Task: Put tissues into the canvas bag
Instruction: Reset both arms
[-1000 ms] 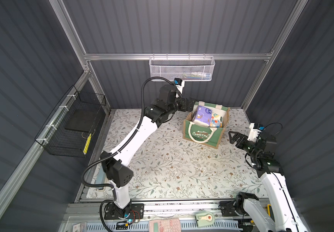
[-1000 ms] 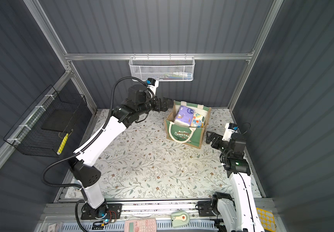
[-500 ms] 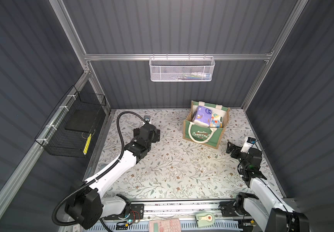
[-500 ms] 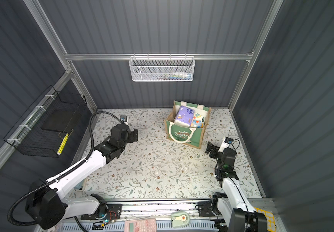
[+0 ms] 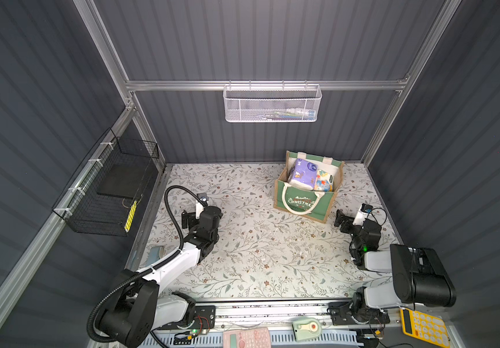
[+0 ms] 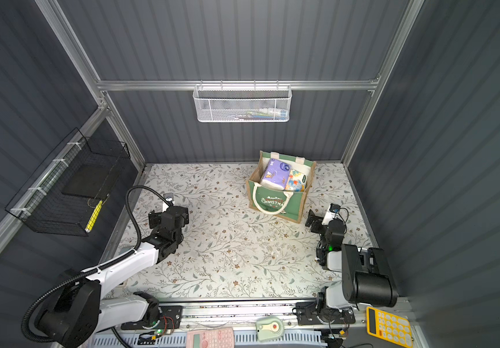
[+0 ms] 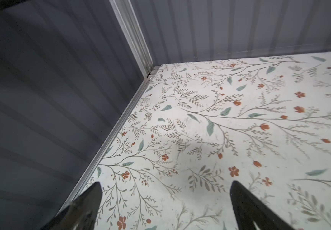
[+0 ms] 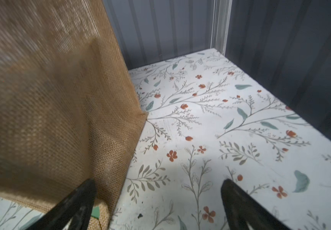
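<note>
The right jaws, wide open and empty, stand just beside the burlap side of the canvas bag; a careless swing could push it over. The left jaws are also open, well apart from it. The bag stands upright, mouth up, at the far right of the worktop. The tissues lie inside, and the top purple pack seems to point lengthwise from the bag's front to its back.

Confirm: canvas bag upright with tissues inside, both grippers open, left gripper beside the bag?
No: the right gripper is beside the canvas bag, per the right wrist view; the left gripper is far off by the side wall. The rest holds.
</note>
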Controlling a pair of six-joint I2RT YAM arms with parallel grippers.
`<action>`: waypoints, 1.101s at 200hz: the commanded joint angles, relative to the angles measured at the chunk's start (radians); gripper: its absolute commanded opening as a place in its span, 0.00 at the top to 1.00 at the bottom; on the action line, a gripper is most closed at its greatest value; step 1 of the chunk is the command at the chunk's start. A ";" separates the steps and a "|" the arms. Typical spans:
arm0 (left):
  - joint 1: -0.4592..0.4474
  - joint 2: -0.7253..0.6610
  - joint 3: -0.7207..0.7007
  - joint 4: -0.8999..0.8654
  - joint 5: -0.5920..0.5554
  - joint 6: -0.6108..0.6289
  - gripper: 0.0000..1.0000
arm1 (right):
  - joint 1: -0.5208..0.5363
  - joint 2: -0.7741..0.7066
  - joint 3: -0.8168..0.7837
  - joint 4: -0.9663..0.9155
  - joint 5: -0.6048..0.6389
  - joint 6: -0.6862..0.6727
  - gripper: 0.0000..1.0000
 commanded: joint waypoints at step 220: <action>0.357 0.462 -0.053 0.595 0.724 0.107 0.00 | 0.026 0.001 0.098 -0.034 0.002 -0.052 0.01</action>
